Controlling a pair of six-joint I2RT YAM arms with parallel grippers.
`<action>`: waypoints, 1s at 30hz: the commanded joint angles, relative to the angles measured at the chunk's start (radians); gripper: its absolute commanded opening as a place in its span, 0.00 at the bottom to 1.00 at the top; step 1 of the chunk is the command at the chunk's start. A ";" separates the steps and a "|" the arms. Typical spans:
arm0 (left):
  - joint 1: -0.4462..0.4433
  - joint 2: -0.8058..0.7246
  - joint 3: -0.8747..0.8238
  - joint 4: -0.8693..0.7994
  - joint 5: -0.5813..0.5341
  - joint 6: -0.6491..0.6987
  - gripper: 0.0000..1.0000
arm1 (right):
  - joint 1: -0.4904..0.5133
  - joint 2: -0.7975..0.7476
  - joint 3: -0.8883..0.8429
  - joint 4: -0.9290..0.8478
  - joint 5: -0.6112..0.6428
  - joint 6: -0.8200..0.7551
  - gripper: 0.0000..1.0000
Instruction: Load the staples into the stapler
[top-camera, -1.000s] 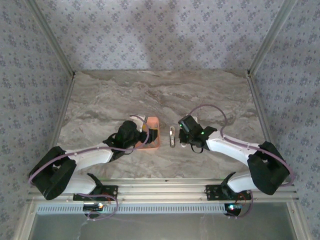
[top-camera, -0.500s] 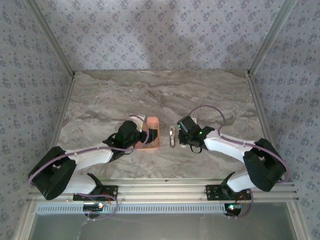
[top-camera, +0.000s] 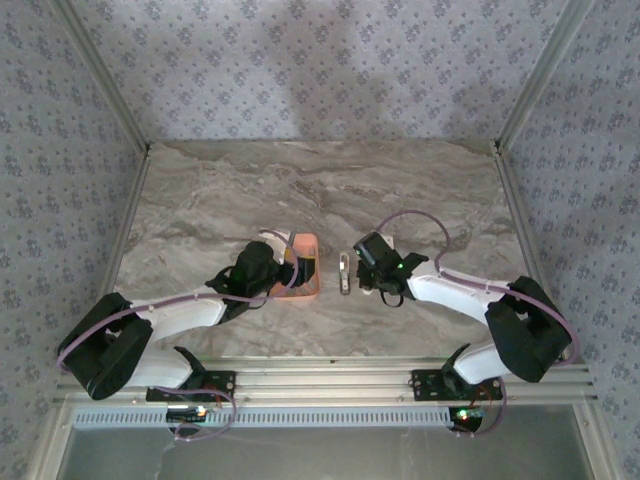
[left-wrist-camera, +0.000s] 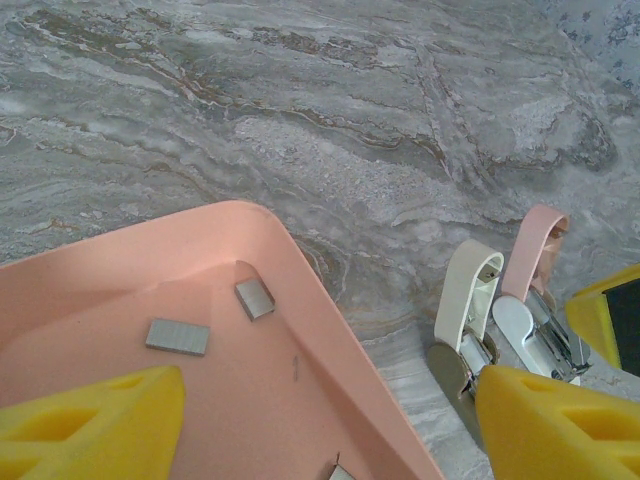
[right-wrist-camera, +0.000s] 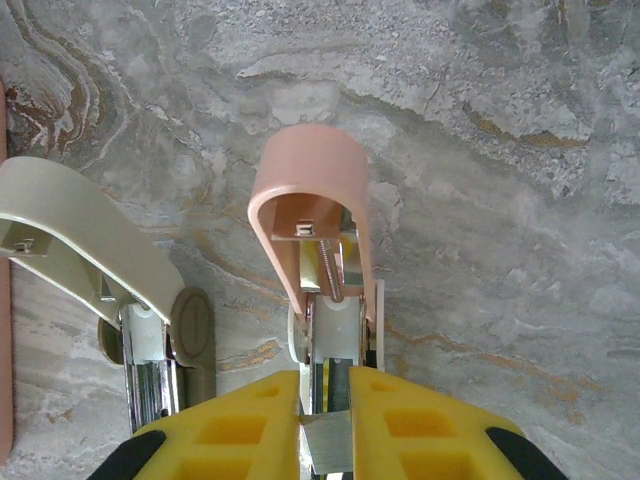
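Staples (left-wrist-camera: 178, 336): three strips lie in one salmon tray (left-wrist-camera: 200, 262) (one half cropped). Left fingers (left-wrist-camera: 100, 420) spread wide over it; right fingers (right-wrist-camera: 410, 420) clamp a strip at the pink stapler (right-wrist-camera: 310, 190).

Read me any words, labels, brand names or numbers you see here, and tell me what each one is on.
No readable text anywhere.
The staplers, the orange tray and the staples show no lettering, marks or numbers.
The wallpaper carries only a flower pattern.

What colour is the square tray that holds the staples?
Salmon pink; the tray shows best in the left wrist view.
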 joint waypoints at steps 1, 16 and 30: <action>-0.007 -0.006 0.017 0.017 -0.010 0.011 0.76 | 0.007 0.018 -0.017 -0.018 0.025 0.015 0.18; -0.008 -0.004 0.015 0.018 -0.011 0.011 0.76 | 0.020 0.034 -0.013 -0.050 0.046 0.011 0.17; -0.007 -0.006 0.016 0.019 -0.013 0.011 0.76 | 0.039 0.060 -0.023 -0.038 0.062 0.008 0.17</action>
